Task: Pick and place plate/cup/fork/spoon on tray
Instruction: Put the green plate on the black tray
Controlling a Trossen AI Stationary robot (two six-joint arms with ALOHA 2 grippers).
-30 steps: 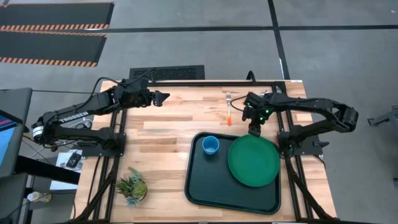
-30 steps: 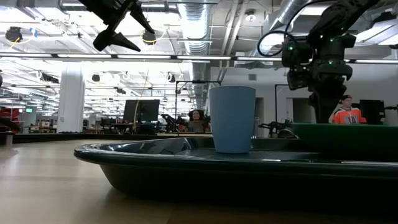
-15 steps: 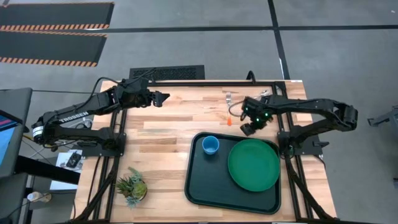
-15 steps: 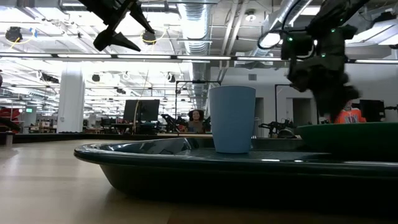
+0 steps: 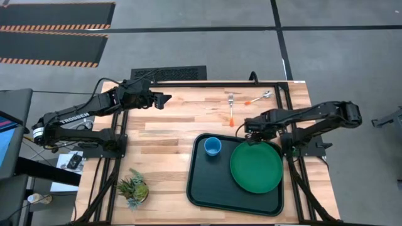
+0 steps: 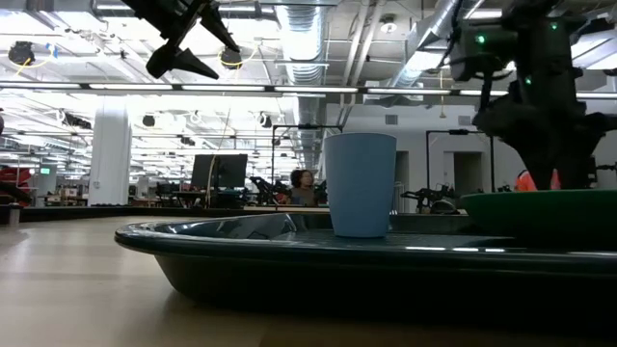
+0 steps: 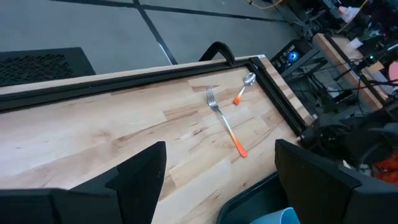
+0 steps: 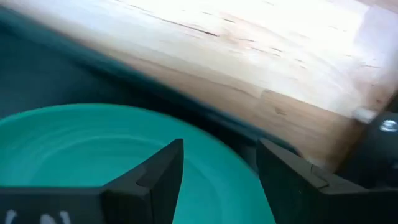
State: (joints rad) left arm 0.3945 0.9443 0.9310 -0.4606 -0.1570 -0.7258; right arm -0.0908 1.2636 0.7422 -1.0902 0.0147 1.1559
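Note:
The dark tray (image 5: 200,182) lies on the table's near right part. The green plate (image 5: 255,166) lies flat in its right half, and the blue cup (image 5: 212,147) stands upright in its far left corner. The fork (image 5: 231,107) and the spoon (image 5: 257,98) lie on the wood beyond the tray. My right gripper (image 5: 247,128) hangs open and empty just above the plate's far rim (image 8: 93,143). My left gripper (image 5: 166,98) is open and empty, raised over the table's far left part.
A small potted plant (image 5: 133,188) stands near the table's near left corner. Bare wood (image 5: 169,135) lies between my left gripper and the tray. A black rail (image 5: 207,83) runs along the table's far edge.
My right gripper has gone a little toward the table's near edge, over the plate's far rim. It has turned and points almost straight down, and its height has stayed about the same. The plate stays on the tray.

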